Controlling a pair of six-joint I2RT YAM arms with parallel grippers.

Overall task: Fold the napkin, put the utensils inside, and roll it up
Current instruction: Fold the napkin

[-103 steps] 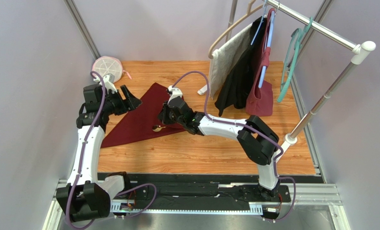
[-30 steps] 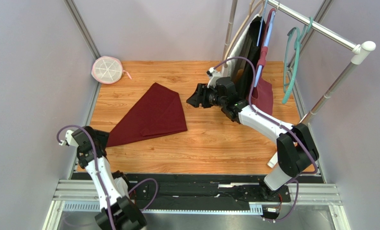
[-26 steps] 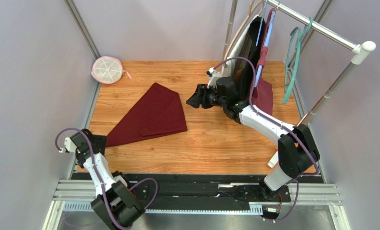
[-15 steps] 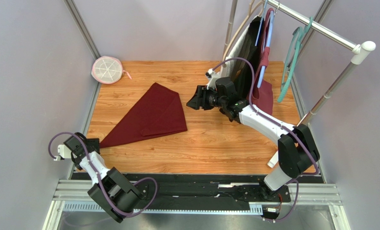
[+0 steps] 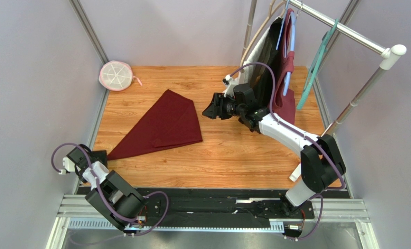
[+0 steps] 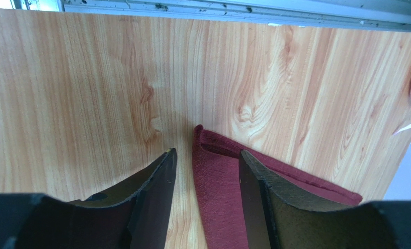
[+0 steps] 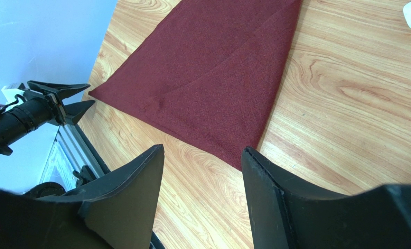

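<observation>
- Swung back toward its base, my left claw point(image 6: 206, 155) has come low to the near-left tip of the maroon napkin point(image 5: 163, 124), jaws apart with the tip lying between them.
- The maroon napkin lies folded in a triangle on the wooden table point(image 5: 233, 155).
- My right claw point(image 7: 202, 150) hovers open, just right of the cloth and clear of it.

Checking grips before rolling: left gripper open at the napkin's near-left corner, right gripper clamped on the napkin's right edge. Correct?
No. The right gripper is open and holds nothing, off the right edge of the napkin, as the right wrist view shows. The left gripper is indeed open at the near-left corner.
</observation>
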